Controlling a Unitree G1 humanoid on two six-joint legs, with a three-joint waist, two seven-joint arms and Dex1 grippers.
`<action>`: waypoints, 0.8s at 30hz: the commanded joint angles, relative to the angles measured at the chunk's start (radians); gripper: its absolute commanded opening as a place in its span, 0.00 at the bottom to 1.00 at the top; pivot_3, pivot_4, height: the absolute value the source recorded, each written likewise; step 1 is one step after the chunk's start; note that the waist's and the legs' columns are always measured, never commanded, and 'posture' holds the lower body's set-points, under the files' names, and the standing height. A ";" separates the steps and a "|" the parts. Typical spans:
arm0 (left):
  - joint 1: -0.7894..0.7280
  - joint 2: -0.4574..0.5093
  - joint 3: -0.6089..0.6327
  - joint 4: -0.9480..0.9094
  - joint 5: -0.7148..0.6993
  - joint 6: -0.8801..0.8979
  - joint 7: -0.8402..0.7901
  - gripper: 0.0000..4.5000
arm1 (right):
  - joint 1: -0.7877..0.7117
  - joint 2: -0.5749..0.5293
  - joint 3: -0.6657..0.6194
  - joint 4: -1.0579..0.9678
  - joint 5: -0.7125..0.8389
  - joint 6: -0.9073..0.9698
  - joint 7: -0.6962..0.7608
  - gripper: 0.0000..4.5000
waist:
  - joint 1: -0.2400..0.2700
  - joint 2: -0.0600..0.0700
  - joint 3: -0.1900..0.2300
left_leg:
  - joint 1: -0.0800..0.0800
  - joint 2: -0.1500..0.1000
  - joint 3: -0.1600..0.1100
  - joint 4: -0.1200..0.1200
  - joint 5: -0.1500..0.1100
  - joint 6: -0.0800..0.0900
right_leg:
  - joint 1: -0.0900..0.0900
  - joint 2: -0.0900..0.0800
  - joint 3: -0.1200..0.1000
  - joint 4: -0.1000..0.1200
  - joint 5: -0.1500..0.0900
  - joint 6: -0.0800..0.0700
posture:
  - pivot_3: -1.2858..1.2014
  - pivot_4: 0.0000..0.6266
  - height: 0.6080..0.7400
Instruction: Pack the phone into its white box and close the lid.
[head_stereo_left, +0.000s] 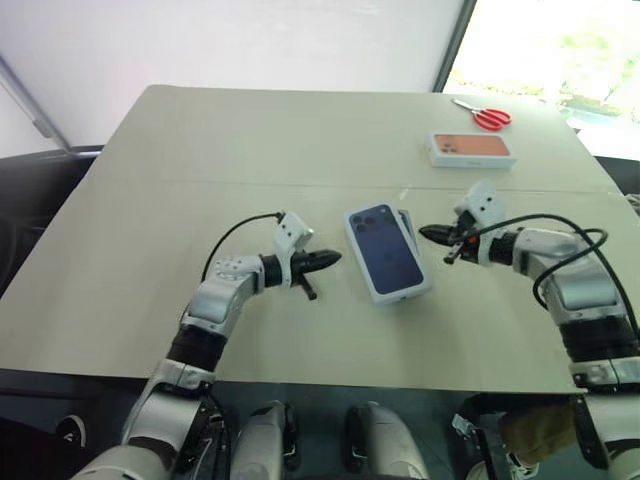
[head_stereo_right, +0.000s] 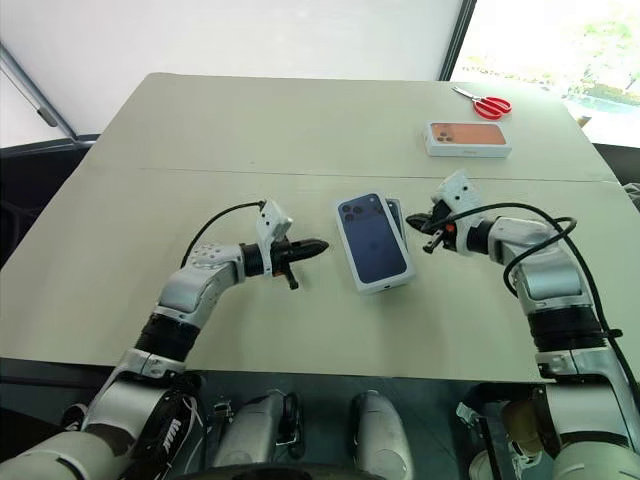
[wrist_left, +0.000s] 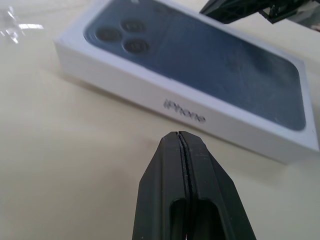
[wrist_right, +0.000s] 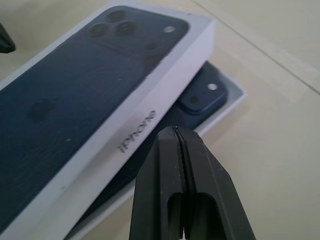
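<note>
The lid, white with a blue phone picture on top, lies askew over the white box in the middle of the table. It leaves one corner of the box uncovered. There the dark blue phone shows inside, camera cluster up. My left gripper is shut and empty, pointing at the lid's left long side from a short gap away. My right gripper is also shut and empty. It is close to the uncovered corner on the right, and I cannot tell whether it touches.
A white box with an orange phone picture lies at the far right of the table. Red-handled scissors lie just beyond it. The near table edge runs below both arms.
</note>
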 joint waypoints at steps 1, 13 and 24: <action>-0.021 -0.024 -0.010 -0.024 0.001 -0.011 0.018 0.00 | 0.007 -0.009 -0.006 -0.053 -0.014 -0.028 0.021 0.01 | 0.000 0.000 0.000 | 0.000 0.000 0.000 0.000 0.000 0.000 | 0.000 0.000 0.000 0.000 0.000 0.000 | 0.52 0.24 1.00; -0.122 -0.170 -0.025 0.235 0.071 -0.158 0.084 0.00 | 0.025 -0.001 -0.013 -0.066 -0.055 -0.017 0.011 0.01 | 0.003 0.000 0.000 | 0.000 0.000 0.000 0.001 -0.002 0.003 | 0.001 0.000 0.000 0.000 0.000 0.000 | 0.52 0.24 1.00; -0.192 -0.211 -0.001 0.336 0.083 -0.221 0.103 0.00 | 0.023 0.003 -0.024 -0.027 -0.094 -0.047 -0.008 0.01 | 0.002 0.000 0.000 | 0.000 0.000 0.000 0.001 -0.001 0.003 | 0.001 0.000 0.000 0.001 0.000 0.000 | 0.52 0.24 1.00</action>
